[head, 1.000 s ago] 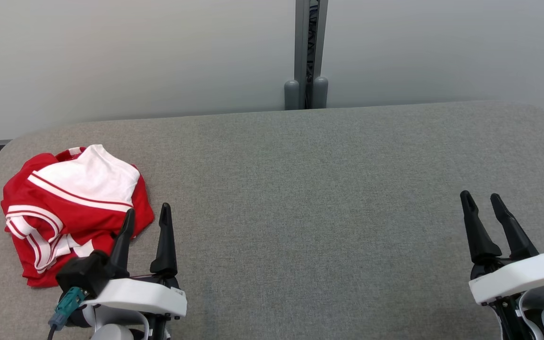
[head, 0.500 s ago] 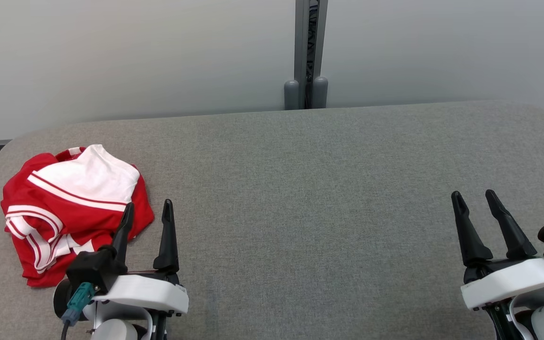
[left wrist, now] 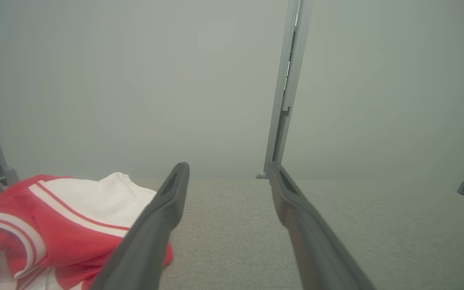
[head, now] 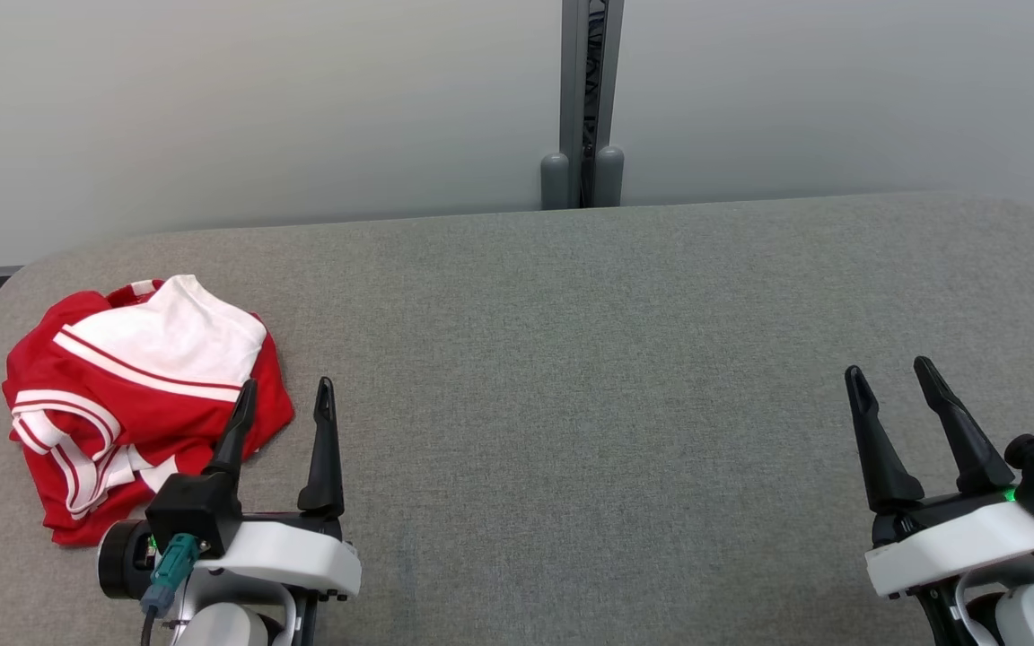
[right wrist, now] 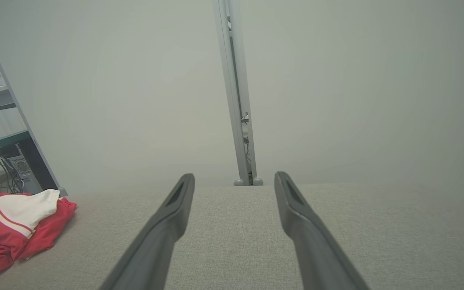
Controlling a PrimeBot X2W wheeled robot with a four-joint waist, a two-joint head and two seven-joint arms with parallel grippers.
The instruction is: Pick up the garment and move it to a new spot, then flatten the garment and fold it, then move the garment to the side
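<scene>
left gripper [head: 286, 384] rightward (wide open, empty)

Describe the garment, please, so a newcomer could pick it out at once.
A grey cloth-covered table stands before a pale wall. At its left end, beside the open left gripper, lies a crumpled garment. Its bright red with white stripes stands out from the plain grey around it.

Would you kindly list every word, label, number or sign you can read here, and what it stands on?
None can be read. The red and white garment shows stripes but no lettering; the left gripper, the right gripper and the grey table carry no legible marking.
</scene>
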